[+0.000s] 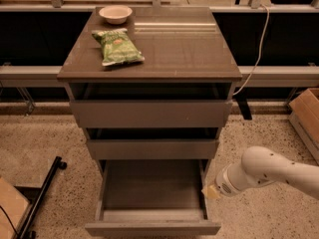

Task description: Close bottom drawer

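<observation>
The bottom drawer of the grey-brown cabinet is pulled far out, and its plain floor is bare. Its slim front panel lies at the bottom edge of the camera view. My gripper is at the end of the white arm, which comes in from the right. It is low down, right beside the outside of the drawer's right side wall. Its white body and yellowish tip show.
The middle drawer and top drawer stand slightly out. A green snack bag and a small bowl sit on the cabinet top. A black stand leg lies at the left, a cardboard box at the right, and a white cable hangs behind.
</observation>
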Robot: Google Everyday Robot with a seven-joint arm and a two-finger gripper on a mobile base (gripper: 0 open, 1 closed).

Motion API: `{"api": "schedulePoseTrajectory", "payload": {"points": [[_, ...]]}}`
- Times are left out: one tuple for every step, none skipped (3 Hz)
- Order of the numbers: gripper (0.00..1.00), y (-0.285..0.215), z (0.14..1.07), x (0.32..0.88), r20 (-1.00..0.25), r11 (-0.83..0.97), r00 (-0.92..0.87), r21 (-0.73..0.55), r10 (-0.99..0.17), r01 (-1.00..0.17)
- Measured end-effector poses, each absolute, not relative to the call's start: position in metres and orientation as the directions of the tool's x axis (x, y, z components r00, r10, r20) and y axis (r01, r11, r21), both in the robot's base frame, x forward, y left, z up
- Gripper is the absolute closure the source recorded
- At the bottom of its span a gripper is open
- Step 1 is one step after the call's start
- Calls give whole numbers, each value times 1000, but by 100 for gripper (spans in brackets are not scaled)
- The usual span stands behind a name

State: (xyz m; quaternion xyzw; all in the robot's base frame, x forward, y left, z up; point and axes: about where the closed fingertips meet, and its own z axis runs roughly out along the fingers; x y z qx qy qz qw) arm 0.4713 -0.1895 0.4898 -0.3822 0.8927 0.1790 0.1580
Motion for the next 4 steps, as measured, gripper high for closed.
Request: {"api": "schedulePoseTrajectory", "payload": {"points": [[100,-185,439,470,-386,657,-712,288,-586,-697],[100,-184,389,458,-313,669,-769,380,-557,-639],[100,-181,335,437,-213,673,-823,486,-527,-557],[100,-178,328,434,-205,673,-825,492,-527,-552]]}}
